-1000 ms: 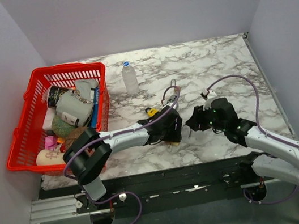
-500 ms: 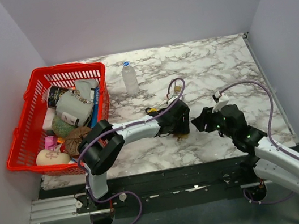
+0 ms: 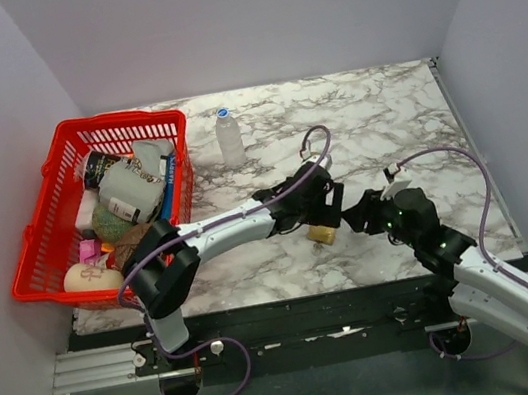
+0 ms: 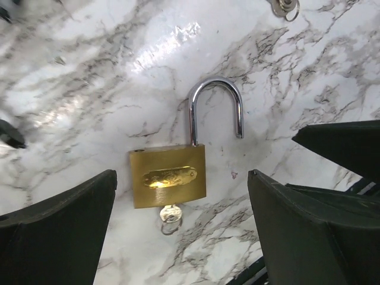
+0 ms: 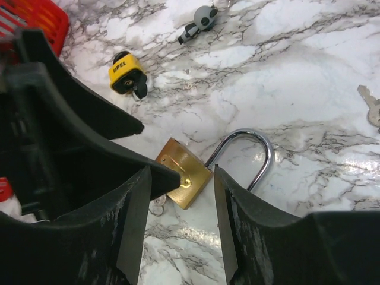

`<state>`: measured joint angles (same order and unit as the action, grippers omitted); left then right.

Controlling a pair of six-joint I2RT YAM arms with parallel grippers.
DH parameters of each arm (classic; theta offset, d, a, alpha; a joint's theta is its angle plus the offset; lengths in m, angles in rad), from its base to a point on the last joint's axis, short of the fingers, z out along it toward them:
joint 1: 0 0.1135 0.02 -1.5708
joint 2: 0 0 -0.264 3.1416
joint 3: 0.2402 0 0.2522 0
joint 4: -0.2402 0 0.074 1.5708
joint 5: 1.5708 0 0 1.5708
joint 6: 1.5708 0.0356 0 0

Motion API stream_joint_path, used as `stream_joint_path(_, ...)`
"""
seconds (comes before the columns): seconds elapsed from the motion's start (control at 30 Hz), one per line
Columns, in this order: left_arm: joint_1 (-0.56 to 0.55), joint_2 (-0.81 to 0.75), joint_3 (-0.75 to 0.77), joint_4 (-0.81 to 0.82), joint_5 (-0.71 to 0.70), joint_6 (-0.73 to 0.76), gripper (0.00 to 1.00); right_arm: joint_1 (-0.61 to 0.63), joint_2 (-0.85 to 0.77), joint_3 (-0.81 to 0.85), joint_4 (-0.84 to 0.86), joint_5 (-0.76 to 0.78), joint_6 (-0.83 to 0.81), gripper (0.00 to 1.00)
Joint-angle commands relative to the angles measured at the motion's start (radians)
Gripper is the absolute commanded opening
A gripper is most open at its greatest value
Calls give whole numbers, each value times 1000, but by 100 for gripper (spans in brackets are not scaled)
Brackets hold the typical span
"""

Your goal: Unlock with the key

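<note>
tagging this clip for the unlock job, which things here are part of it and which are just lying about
Part of the job: brass padlock, shackle open; key in its keyhole.
Lying about: red basket; water bottle; yellow fob; loose key.

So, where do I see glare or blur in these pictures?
Left wrist view: strong white glare on the marble table beside the padlock, shiny shackle, padlock sharp but marble blurred at the left edge. Right wrist view: the claw fingers look dark against bright marble. Top view: even light, weak shadows.
</note>
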<state>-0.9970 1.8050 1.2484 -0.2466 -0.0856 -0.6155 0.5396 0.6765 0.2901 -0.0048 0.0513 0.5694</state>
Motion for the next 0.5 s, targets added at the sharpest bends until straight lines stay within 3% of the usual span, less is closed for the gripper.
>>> stream_joint_path(0.0,0,-165,14,-57,-23,114,99,3,46,29,-63,-24,43,59)
stream_joint_path(0.13,40,-347,6,-152,44,215,99,22,100,32,-60,-27,83,69)
stream_joint_path(0.23,158,-450,13,-238,187,241,99,52,152,58,-76,4,101,72)
stream_joint_path(0.3,294,-502,13,-273,265,256,99,79,205,78,-110,33,116,73)
stream_joint_path(0.37,360,-574,8,-283,242,322,99,100,245,110,-136,54,141,74)
stream_joint_path(0.43,380,-631,-6,-287,101,344,99,117,299,127,-141,81,159,76)
stream_joint_path(0.47,380,-653,-21,-274,93,352,99,132,316,145,-150,93,182,77)
